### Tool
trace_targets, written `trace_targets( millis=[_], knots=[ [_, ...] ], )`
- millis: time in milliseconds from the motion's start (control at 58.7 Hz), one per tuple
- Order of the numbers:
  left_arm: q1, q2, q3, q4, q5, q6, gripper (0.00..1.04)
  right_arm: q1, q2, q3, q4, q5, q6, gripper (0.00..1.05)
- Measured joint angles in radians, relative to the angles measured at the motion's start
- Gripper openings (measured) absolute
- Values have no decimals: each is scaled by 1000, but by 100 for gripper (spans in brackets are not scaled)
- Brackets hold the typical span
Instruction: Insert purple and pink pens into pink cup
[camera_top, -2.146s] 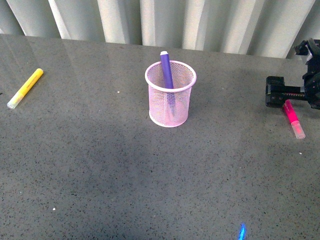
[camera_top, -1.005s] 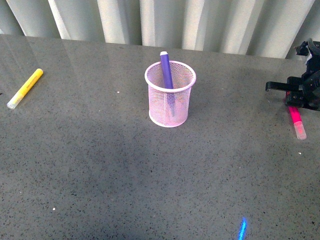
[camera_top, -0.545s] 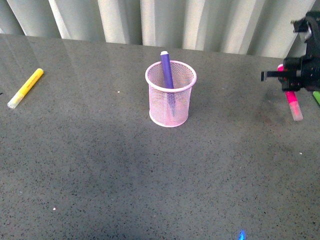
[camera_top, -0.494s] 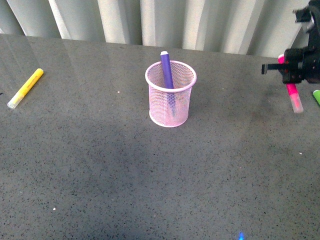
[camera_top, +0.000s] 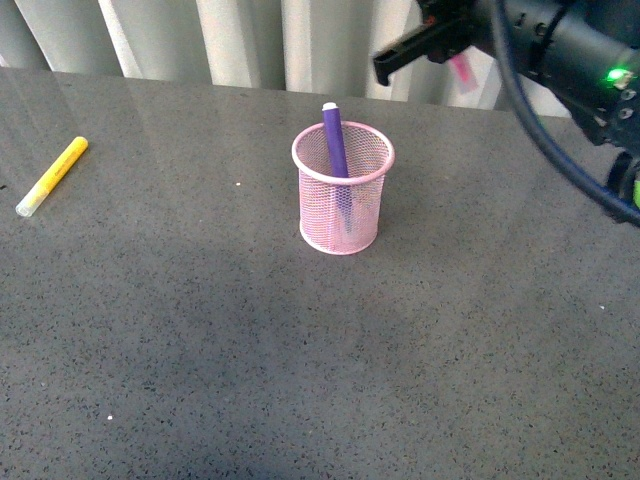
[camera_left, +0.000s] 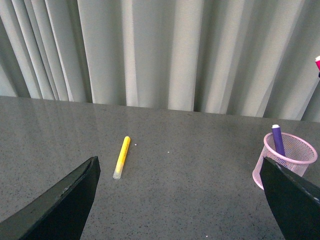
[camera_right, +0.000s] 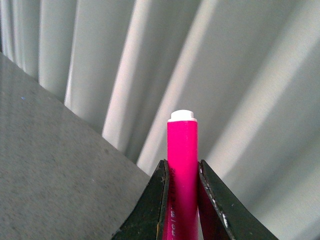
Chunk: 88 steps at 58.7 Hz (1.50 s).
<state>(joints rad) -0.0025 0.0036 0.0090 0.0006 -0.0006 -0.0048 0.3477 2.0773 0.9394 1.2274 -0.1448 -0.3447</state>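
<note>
Dark grey speckled table (camera_top: 200, 350) w/ light pink wire-mesh cylindrical cup (camera_top: 342, 205) upright approx. mid-table; yellow plastic marker (camera_top: 52, 176) flat at far left, well apart.

No readable text anywhere

1. Across the lower frame, table (camera_top: 200, 330): dark grey, fine pale speckle, stone-like. It is smooth with a low sheen, and curtain folds are faintly mirrored along its far edge.
2. Centre, pink cup (camera_top: 340, 215): fine wire mesh with a pink coating and satin finish; the rim is a solid smooth band.
3. Inside it, purple pen (camera_top: 333, 135): smooth plastic, slight gloss.
4. Right wrist view, pink pen (camera_right: 182, 165): glossy magenta plastic, matt white end.
5. Left edge, yellow marker (camera_top: 52, 176): smooth plastic, one end translucent.
6. Background, curtain (camera_left: 150, 50): pale grey cloth, matt, pleated.
7. The right gripper's fingers (camera_right: 152, 215): black, smooth, dull sheen.
8. The left gripper's fingers (camera_left: 65, 205): matt black.
</note>
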Motion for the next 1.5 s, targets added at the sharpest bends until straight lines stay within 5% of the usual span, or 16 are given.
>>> trace_targets(
  millis=[562, 1498],
  knots=[
    [0, 0, 0, 0, 0, 0, 98, 117, 127, 158, 0, 40, 183, 12],
    [0, 0, 0, 0, 0, 0, 98, 139, 197, 123, 34, 55, 230, 12]
  ],
)
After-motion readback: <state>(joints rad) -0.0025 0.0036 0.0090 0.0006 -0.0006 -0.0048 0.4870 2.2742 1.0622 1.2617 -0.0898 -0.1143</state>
